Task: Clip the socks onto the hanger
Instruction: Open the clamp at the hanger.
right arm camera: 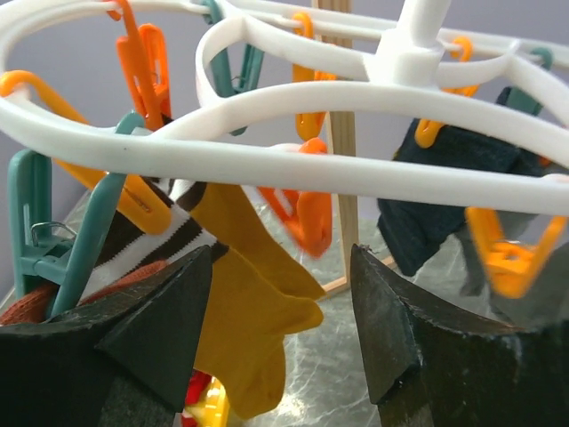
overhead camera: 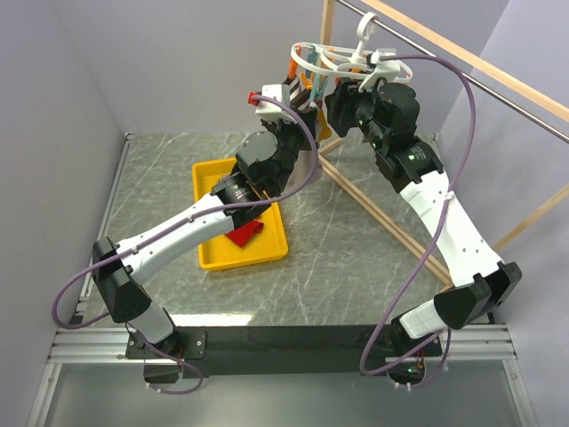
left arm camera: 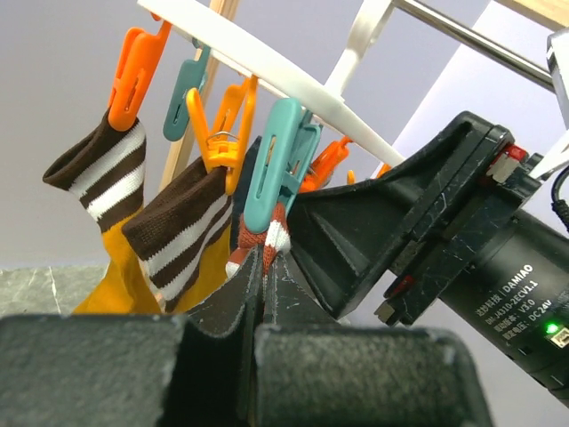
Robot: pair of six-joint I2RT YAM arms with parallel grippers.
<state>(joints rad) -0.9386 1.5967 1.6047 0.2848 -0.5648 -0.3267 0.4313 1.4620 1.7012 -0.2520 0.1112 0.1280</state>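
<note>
Left end effector [left arm camera: 260, 307] is pressed together on the cuff of a red knit sock with white marks [left arm camera: 260, 253], holding it just under a teal plastic spring clip [left arm camera: 280, 160]. The clip dangles from the white plastic double-ring hanger [right arm camera: 293, 169], hooked on the rod of a wooden frame [overhead camera: 373, 209] above the grey marbled worktop [overhead camera: 347, 258]. Right end effector [right arm camera: 280, 262] is spread wide, one finger beside that clip. Sock: light, limp, ribbed knit, grippy not slick, nothing fragile; likely sags away unless pinched at the cuff edge, so hold there. Clip: stiff, smooth, sprung; probably needs squeezing at its tails. Two mustard socks with brown-and-white striped cuffs [left arm camera: 133, 258] and a dark navy sock [right arm camera: 444, 191] hang from orange clips [left arm camera: 133, 67]. Red fabric lies in the yellow plastic tray [overhead camera: 213, 253].
</note>
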